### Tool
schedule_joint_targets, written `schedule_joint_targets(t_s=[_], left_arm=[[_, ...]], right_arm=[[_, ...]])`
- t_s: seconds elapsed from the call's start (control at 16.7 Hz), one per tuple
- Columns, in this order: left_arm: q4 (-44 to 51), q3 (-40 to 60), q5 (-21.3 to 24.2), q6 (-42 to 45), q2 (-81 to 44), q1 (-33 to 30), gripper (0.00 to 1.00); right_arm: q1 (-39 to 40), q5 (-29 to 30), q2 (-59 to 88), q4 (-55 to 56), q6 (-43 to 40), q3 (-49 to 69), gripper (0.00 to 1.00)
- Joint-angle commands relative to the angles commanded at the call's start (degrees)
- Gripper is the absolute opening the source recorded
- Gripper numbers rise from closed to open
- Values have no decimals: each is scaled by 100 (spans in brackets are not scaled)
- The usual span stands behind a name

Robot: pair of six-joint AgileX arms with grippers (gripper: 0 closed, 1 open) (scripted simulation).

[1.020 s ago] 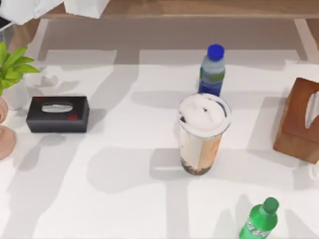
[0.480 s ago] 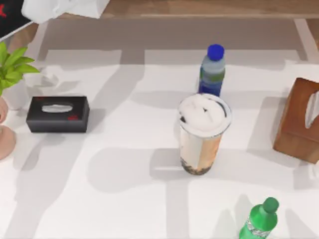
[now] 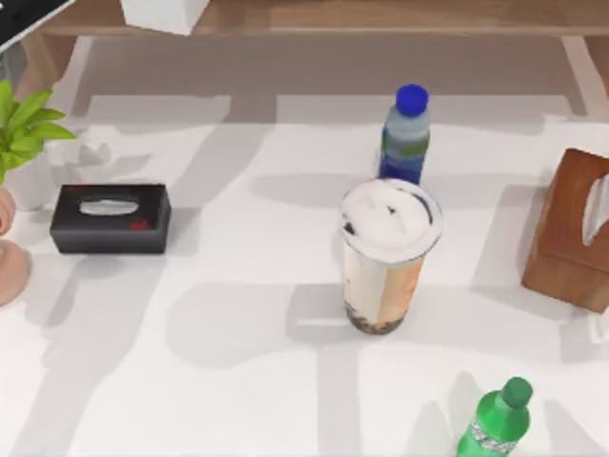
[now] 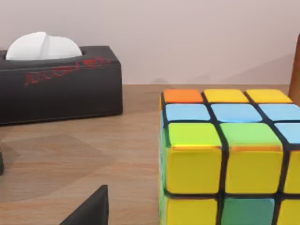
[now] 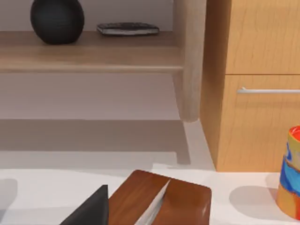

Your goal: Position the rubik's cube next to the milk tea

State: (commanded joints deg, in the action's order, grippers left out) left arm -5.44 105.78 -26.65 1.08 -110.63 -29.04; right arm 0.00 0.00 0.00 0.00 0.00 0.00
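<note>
While the left end effector faces the cube [image 4: 225, 157] at close range, only one dark fingertip [image 4: 91, 210] is visible, so whether it is released or clenched cannot be determined. The cube rests on a wooden surface near a black tissue box [image 4: 58, 82] and is not grasped. The right end effector likewise shows one fingertip [image 5: 91, 208] above a brown tissue box [image 5: 161, 199]; its state cannot be determined. The tea [image 3: 388, 255] stands right of centre on the table [image 3: 238, 381], between a blue-capped bottle [image 3: 405, 133] and a green bottle [image 3: 497, 419].

Judgement: the task is at its start; grasp, transfer and placement remain. The cube's right and lower parts are cut off.
</note>
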Motion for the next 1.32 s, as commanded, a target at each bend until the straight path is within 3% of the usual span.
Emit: schedule_joint_targets(t_s=[0.24, 0.54, 1.32], left_arm=[[74, 674, 126, -10, -581, 119, 100], [88, 750, 138, -17, -680, 130, 100], [88, 750, 138, -17, -680, 130, 2]], right_arm=[[0, 0, 0, 0, 0, 0, 100], [0, 0, 0, 0, 0, 0, 100], [0, 0, 0, 0, 0, 0, 100]])
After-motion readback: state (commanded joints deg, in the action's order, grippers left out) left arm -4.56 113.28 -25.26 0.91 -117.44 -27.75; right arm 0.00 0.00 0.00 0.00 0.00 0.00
